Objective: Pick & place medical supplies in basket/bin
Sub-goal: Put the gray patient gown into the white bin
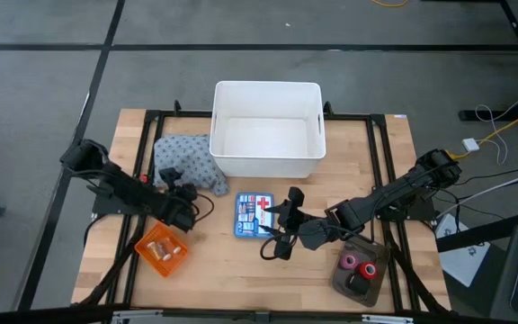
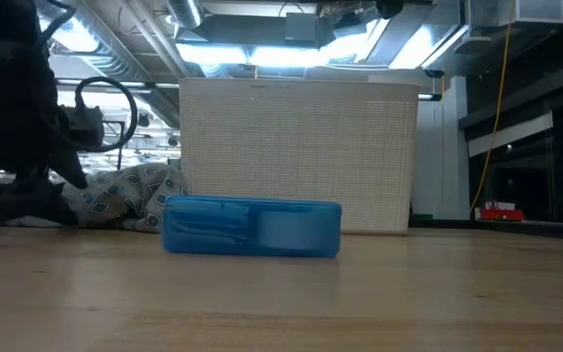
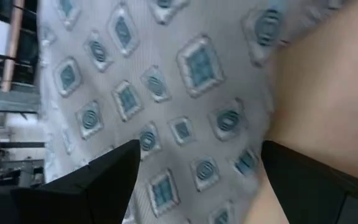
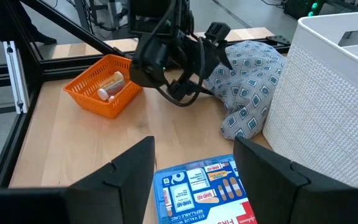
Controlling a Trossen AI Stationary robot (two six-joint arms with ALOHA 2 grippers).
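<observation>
From above, the left claw (image 1: 180, 191) sits at the edge of the grey cloth (image 1: 187, 160), its fingers hard to make out against the dark arm. The orange basket (image 1: 162, 249) lies just beside that arm, vials inside. The right claw (image 1: 279, 229) hovers over the blue first-aid box (image 1: 254, 214); tape rolls (image 1: 356, 265) sit in a dark tray (image 1: 360, 284) near the table (image 1: 223, 270) edge.

At table height, the box (image 2: 252, 228) hides the white bin's (image 2: 299, 156) base.

The left wrist shows cloth (image 3: 160, 93) filling the gap between wide-spread fingers (image 3: 104, 180).

The right wrist shows its fingers (image 4: 129, 168) parted, empty, above the box (image 4: 207, 193); basket (image 4: 101, 84) well apart.
</observation>
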